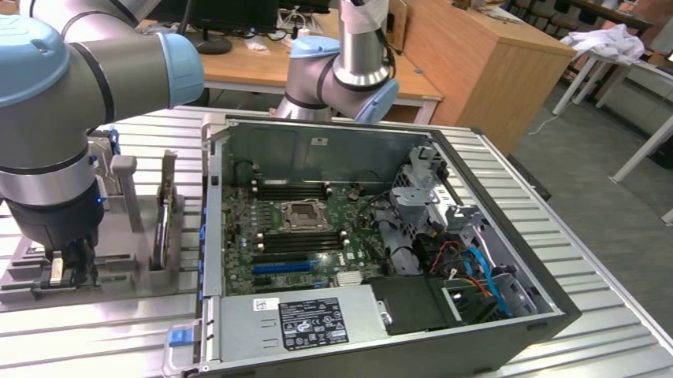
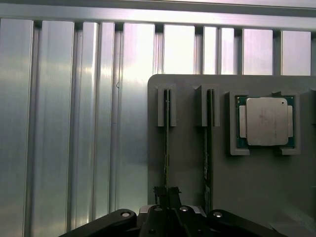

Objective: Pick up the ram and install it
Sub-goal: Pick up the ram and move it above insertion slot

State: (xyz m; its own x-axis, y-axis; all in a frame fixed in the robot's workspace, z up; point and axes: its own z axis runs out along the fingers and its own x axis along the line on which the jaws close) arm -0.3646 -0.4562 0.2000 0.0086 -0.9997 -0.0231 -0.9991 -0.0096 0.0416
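Clamps gripper onto the RAM stick, standing on edge in the slot nearest the grey holder edge, both faces exposed for pinching.

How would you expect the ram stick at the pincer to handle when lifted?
The ram stands on edge as a thin board: probably stiff and light. Freed from its slotted holder, it would likely tip.

Pincer at ram, CPU nr.
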